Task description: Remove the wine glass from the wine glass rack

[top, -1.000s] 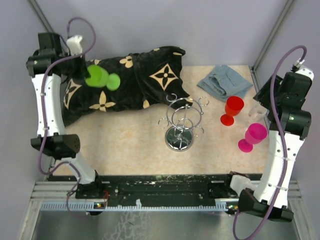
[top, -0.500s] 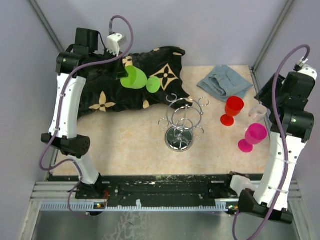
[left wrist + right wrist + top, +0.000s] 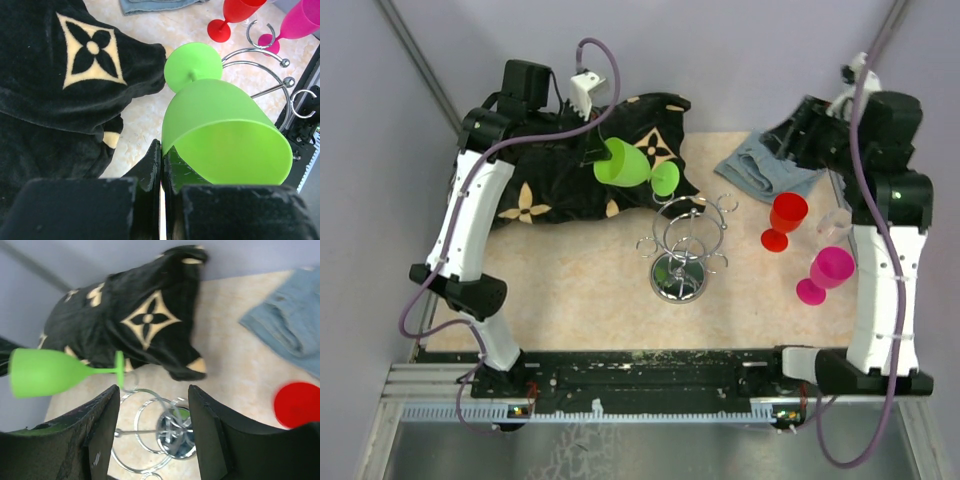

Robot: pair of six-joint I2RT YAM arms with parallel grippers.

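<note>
Left gripper (image 3: 161,159) pinches the rim of the empty green wine glass (image 3: 220,130); right gripper (image 3: 154,412) part open.

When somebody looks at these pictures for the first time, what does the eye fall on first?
The bright green wine glass, held sideways in the air by the left tool, between the black patterned cloth and the silver wire rack in mid-table. Right of the rack, a red glass and a pink glass stand upright.
</note>
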